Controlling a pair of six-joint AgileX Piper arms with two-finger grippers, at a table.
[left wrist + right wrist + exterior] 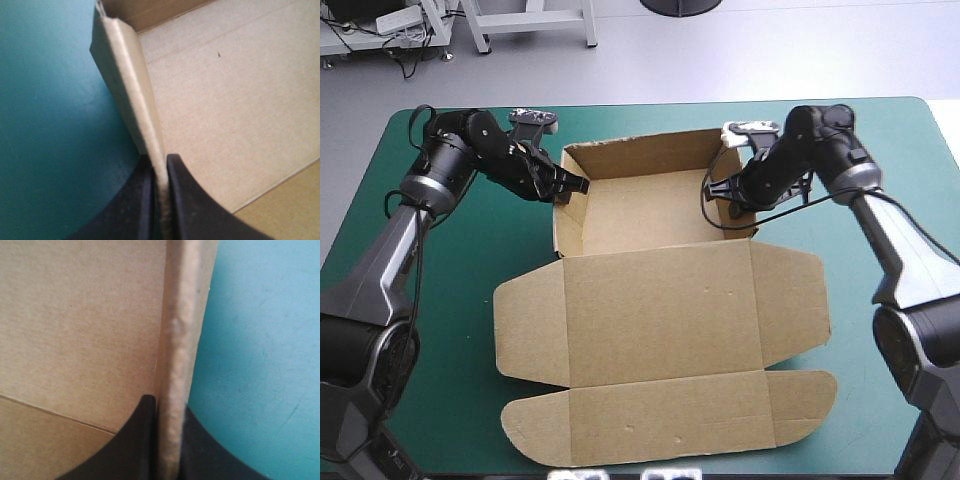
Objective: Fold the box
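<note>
- Nearest the table's near edge lies the tuck flap (670,425) of the brown box (660,300): a long strip of matte board with rounded ends, flat on the teal-green cover (880,140).
- One crease beyond the flap, the lid (660,310) also lies flat. It is a broad rectangle with a round-cornered ear at each side.
- Beyond the lid stands the tray (650,205), open-topped, with its far wall and both side walls raised.
- Left gripper (160,160): its black fingers are all but closed and pinch the rim of the tray's left wall (132,85). One finger is inside the tray and the other is outside, over the cover.
- That rim is doubled board with a soft, rounded, pale fold.
- Right gripper (169,402): its fingers clamp the right wall (180,315) in the same way, astride a thick, slightly dented rim.
- The tray floor beside each wall is plain, grainy board.
</note>
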